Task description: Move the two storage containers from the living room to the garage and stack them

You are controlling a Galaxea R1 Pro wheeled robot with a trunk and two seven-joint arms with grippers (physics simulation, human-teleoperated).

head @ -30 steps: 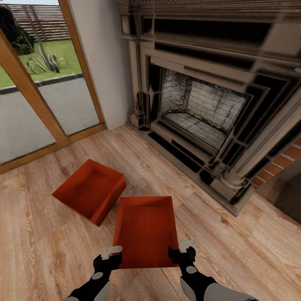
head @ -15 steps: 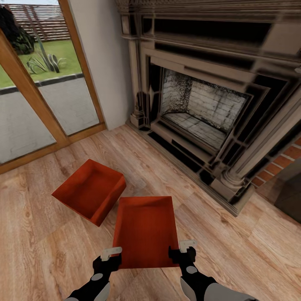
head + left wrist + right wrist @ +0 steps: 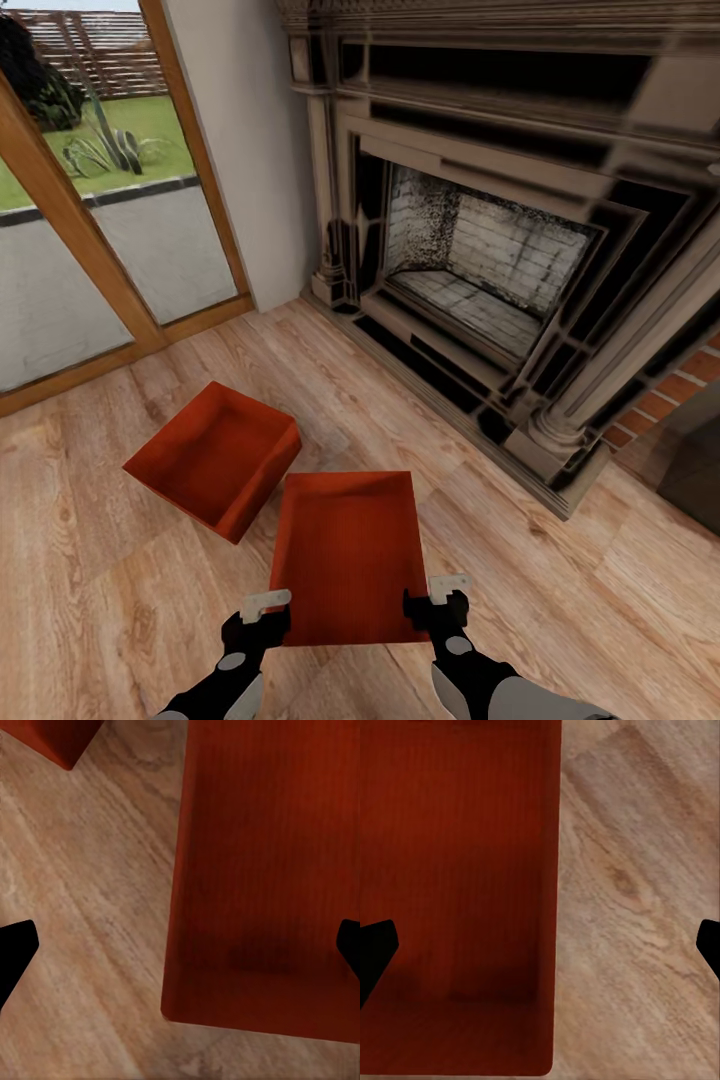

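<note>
Two red-orange storage containers stand on the living room's light wood floor. The nearer one (image 3: 345, 555) lies straight ahead of me. The other (image 3: 215, 465) sits turned at an angle just beyond it to the left, and its corner (image 3: 60, 735) shows in the left wrist view. My left gripper (image 3: 268, 615) is open over the near container's left near corner, and the container's left wall (image 3: 176, 870) runs between the wide-spread fingers (image 3: 15, 949). My right gripper (image 3: 435, 598) is open over the right near corner, straddling the right wall (image 3: 555, 870).
A dark ornate fireplace (image 3: 480, 260) with a raised hearth stands ahead and to the right, with red brick (image 3: 670, 390) beside it. Wood-framed glass doors (image 3: 90, 220) fill the left. Bare plank floor (image 3: 100, 600) spreads around the containers.
Almost nothing differs; both containers sit a touch lower in the head view.
</note>
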